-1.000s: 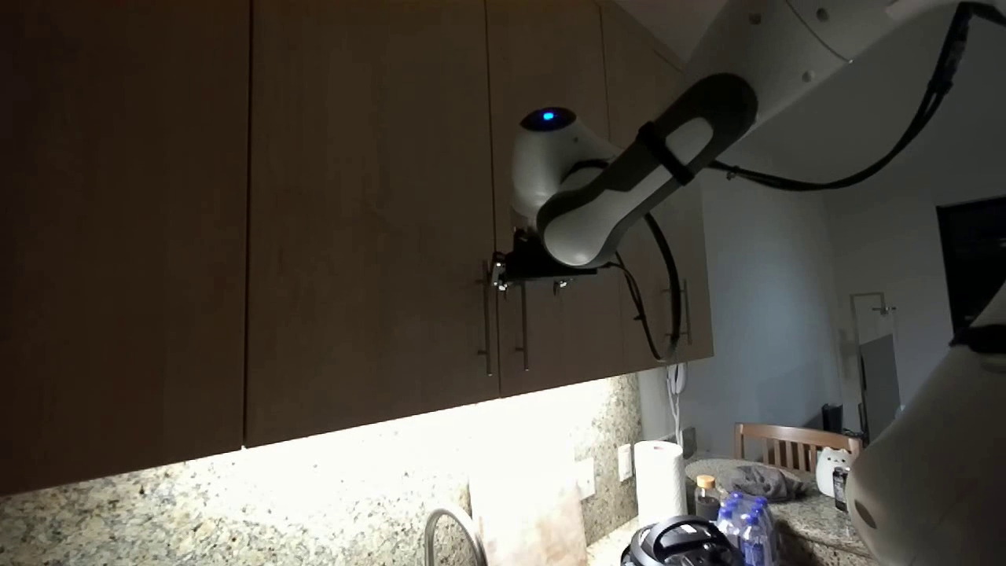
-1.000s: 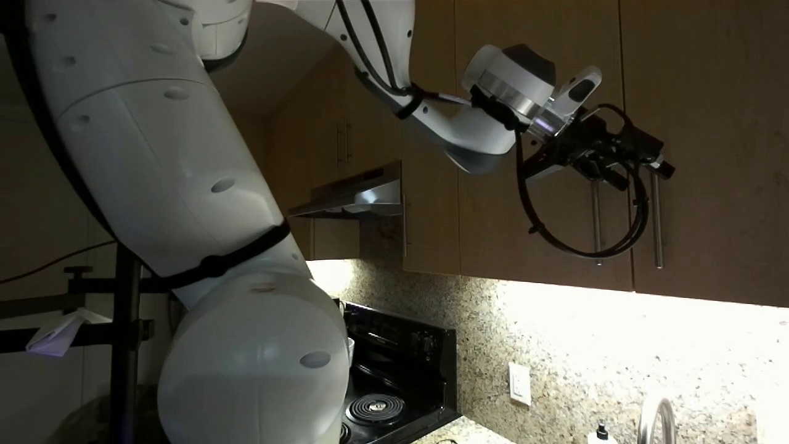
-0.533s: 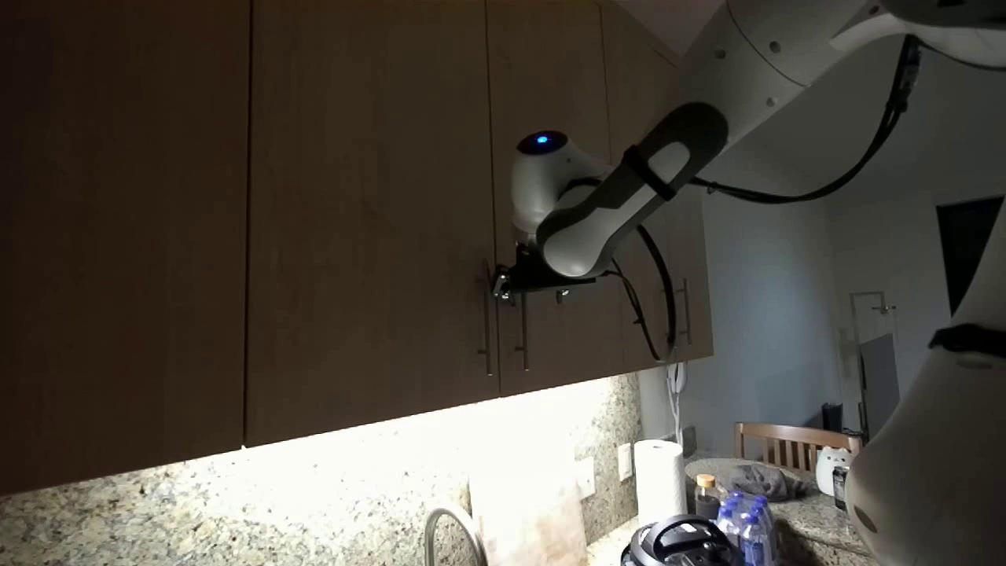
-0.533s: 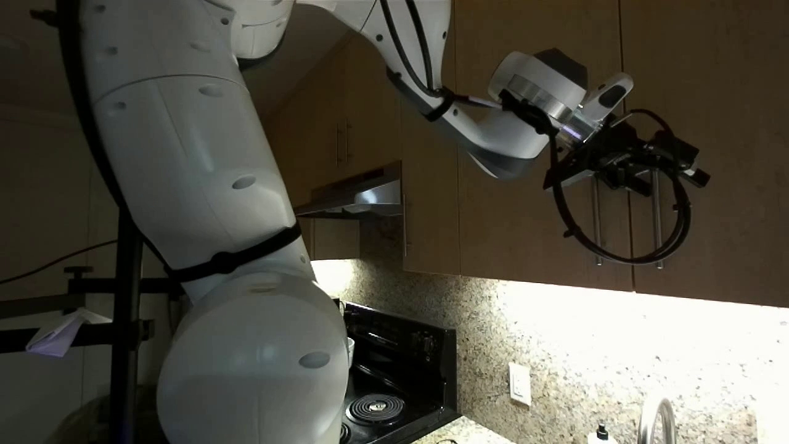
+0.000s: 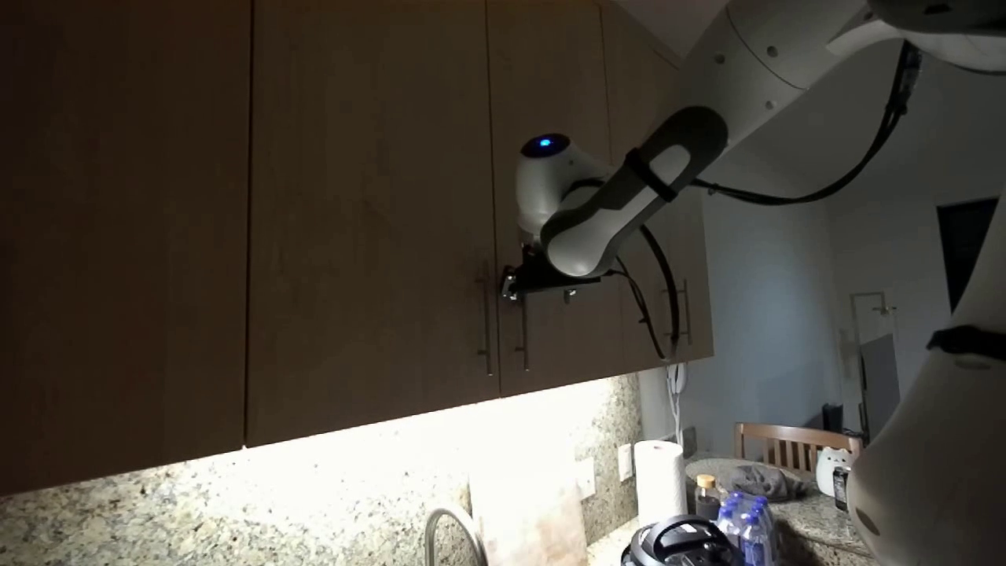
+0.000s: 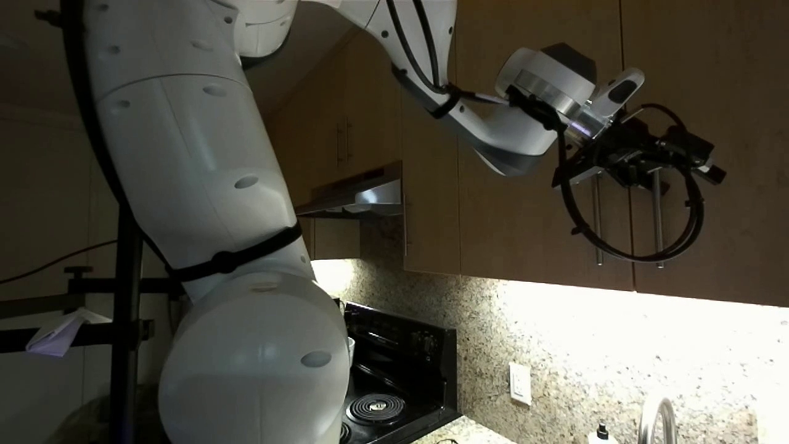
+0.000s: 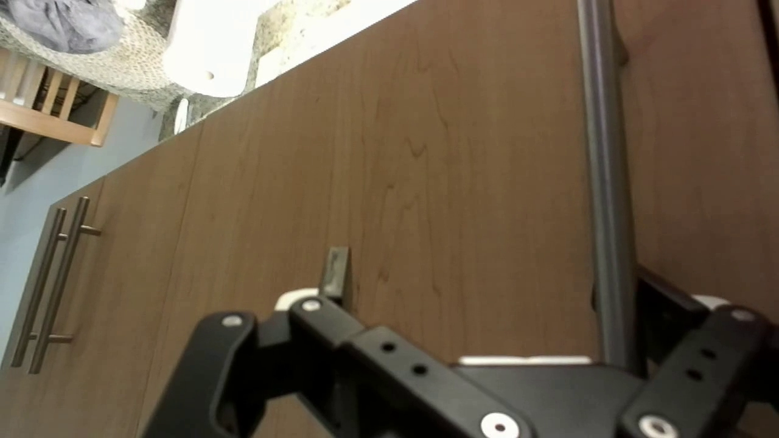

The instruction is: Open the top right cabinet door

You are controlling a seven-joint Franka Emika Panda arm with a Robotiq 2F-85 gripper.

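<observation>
The top right cabinet door (image 5: 546, 63) is a tall brown slab, shut flush; it fills the middle of the wrist view (image 7: 414, 152) and stands at the right in an exterior view (image 6: 721, 246). Its slim vertical metal handle (image 7: 599, 121) is near its lower left corner in both exterior views (image 5: 524, 338) (image 6: 658, 228). My gripper (image 7: 491, 274) is open at the handle's upper part. The handle runs between the fingers, close to the right-hand finger in the wrist view and partly covering it. Contact cannot be told. In both exterior views the gripper (image 5: 541, 279) (image 6: 641, 160) hides the handle's upper end.
The neighbouring door's handle (image 5: 486, 330) stands just left across the seam, also in an exterior view (image 6: 596, 222). A cable loop (image 6: 696, 228) hangs under the gripper. Below are a paper towel roll (image 5: 659, 479), a faucet (image 5: 456, 519) and a black appliance (image 5: 680, 542).
My gripper has moved down and to the right across the handles in both exterior views, most of it in the first half second. The door has not moved.
</observation>
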